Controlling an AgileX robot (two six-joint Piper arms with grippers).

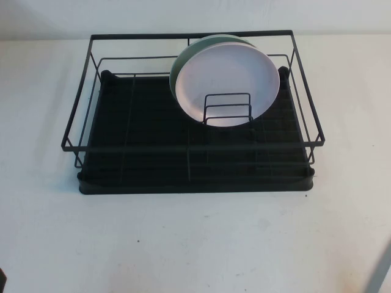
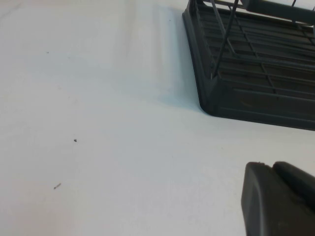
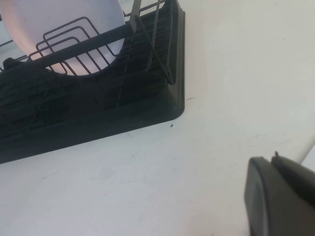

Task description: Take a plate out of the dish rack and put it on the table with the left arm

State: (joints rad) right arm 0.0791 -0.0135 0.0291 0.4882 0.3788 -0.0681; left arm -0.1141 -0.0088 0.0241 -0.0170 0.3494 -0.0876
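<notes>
Pink plate (image 1: 229,82) leans upright in your dish rack (image 1: 183,159), hiding most of a green plate (image 1: 183,64) behind it; both grippers (image 2: 278,199) (image 3: 280,196) sit cropped beside the rack, shut on nothing.

No legible text, label or number anywhere.

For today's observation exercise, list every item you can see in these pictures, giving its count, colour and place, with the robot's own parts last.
dish rack: one, black wire with tray base, centre of the table.
pink plate: one, pale pink, standing on edge in the rack's inner divider.
green plate: one, teal-green, directly behind the pink plate.
table: one, white, under everything.
left pincer: one, black, above bare table near a rack corner.
right pincer: one, black, above bare table near another rack corner.
</notes>
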